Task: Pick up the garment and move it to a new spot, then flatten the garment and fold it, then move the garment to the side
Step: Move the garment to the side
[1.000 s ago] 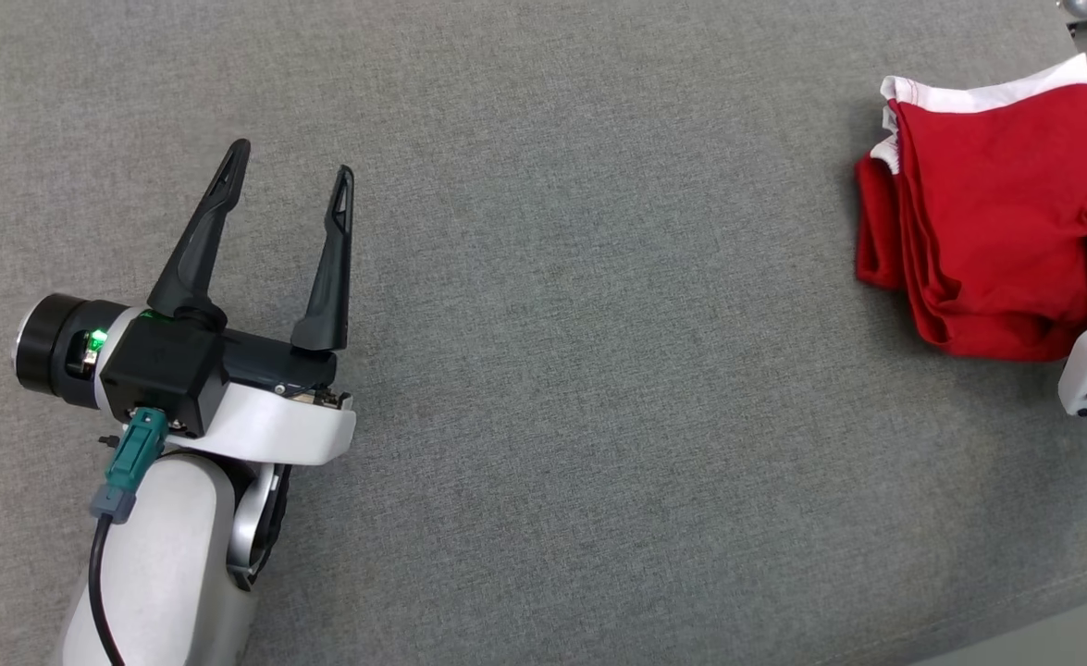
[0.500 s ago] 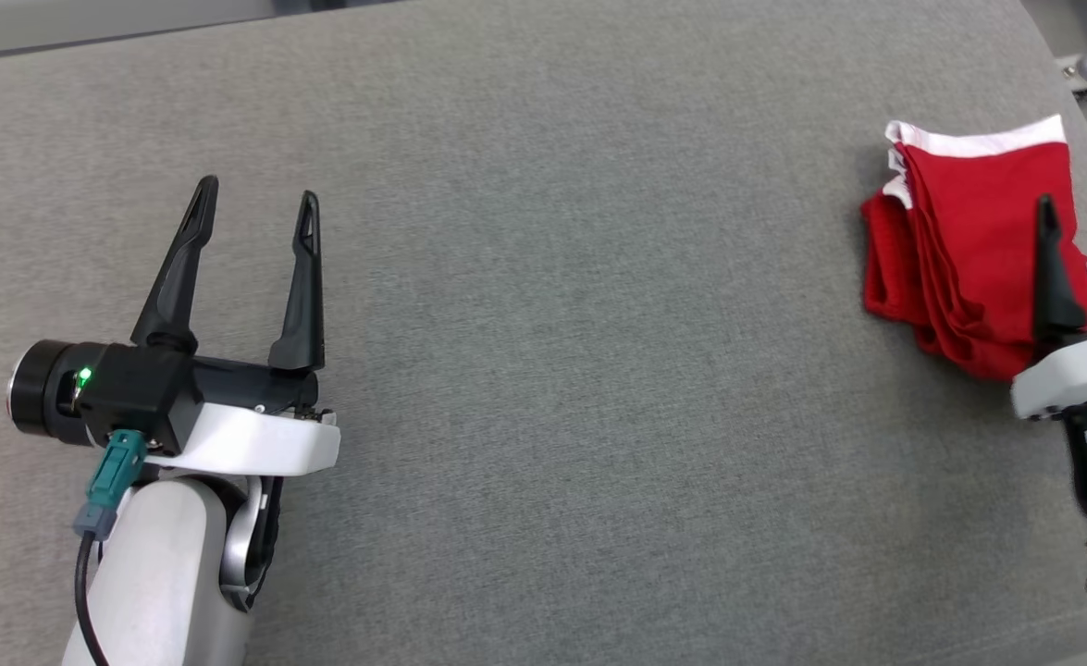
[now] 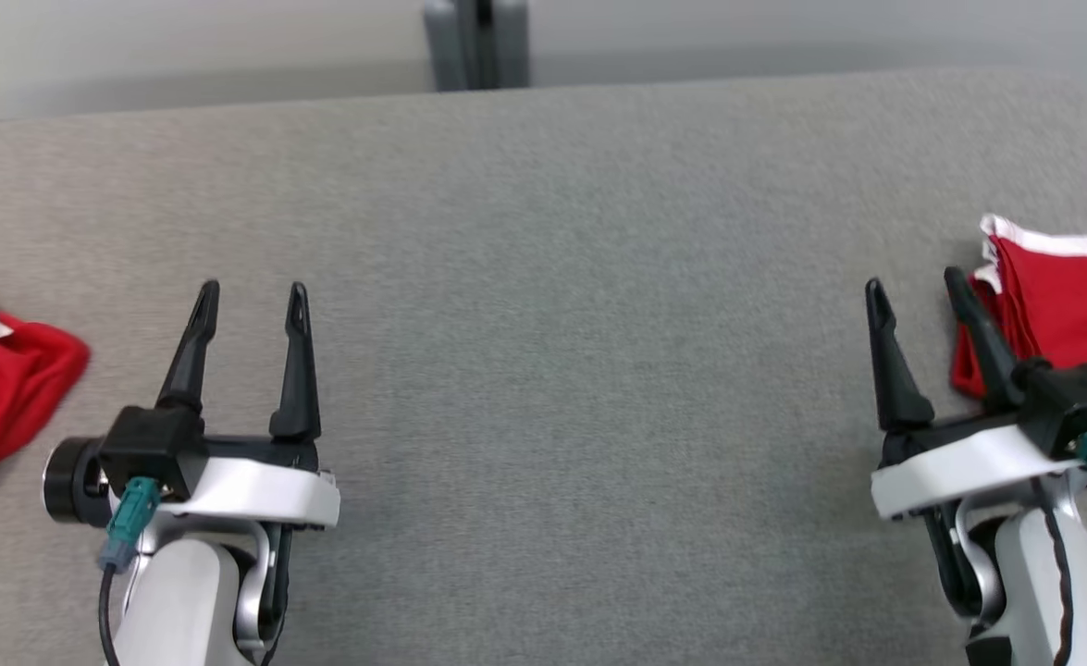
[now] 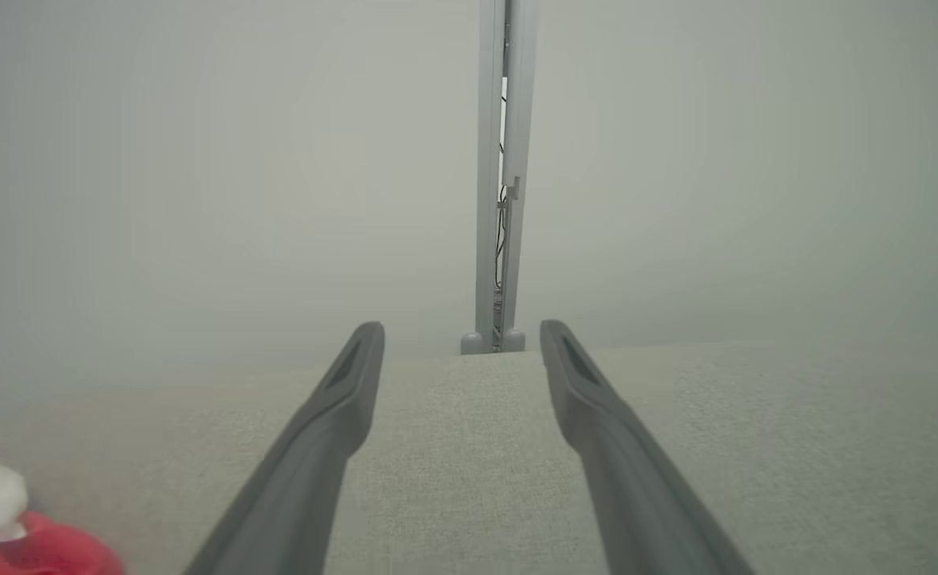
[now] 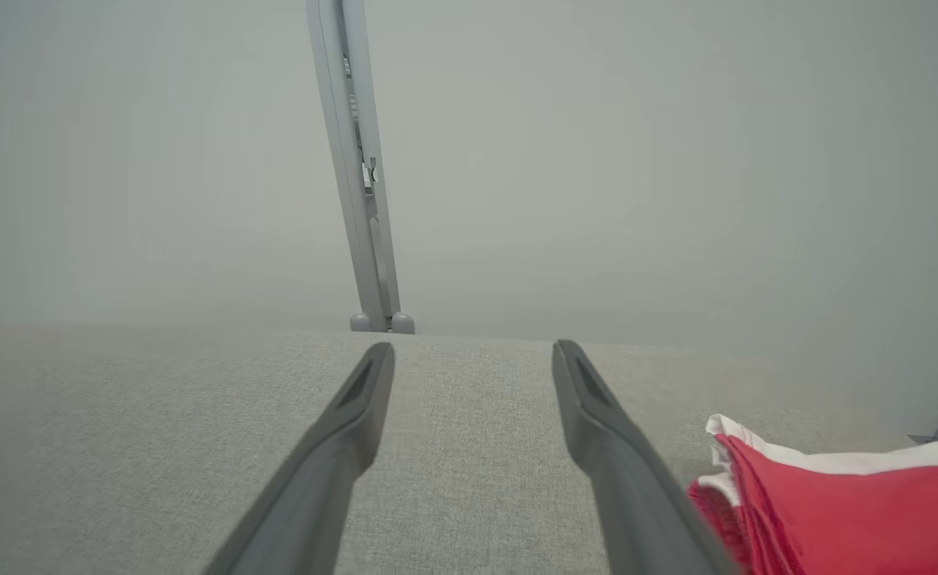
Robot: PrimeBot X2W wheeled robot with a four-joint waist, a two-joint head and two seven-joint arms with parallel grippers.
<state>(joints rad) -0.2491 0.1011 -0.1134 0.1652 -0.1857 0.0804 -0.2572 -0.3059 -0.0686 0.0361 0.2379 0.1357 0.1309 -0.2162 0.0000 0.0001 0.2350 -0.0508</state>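
The garment (image 3: 1061, 296) is red with a white band and lies folded at the right edge of the grey table (image 3: 543, 277). My right gripper (image 3: 913, 280) stands open just left of it, nothing between its fingers, the right finger close to the fold's near left corner. The right wrist view has the garment (image 5: 852, 511) at lower right, beside the open right gripper (image 5: 473, 348). My left gripper (image 3: 253, 290) is open and empty over the table's left part, as the left wrist view confirms (image 4: 461, 329).
A second red and white cloth heap (image 3: 6, 388) lies crumpled at the table's left edge, also low in the left wrist view (image 4: 45, 551). A grey post (image 3: 476, 42) stands behind the far edge. Bare grey fabric stretches between the two grippers.
My right gripper has opened and let go of the folded garment, then drawn back to its left. The head camera has tilted up, bringing the far edge and the left cloth heap into view.
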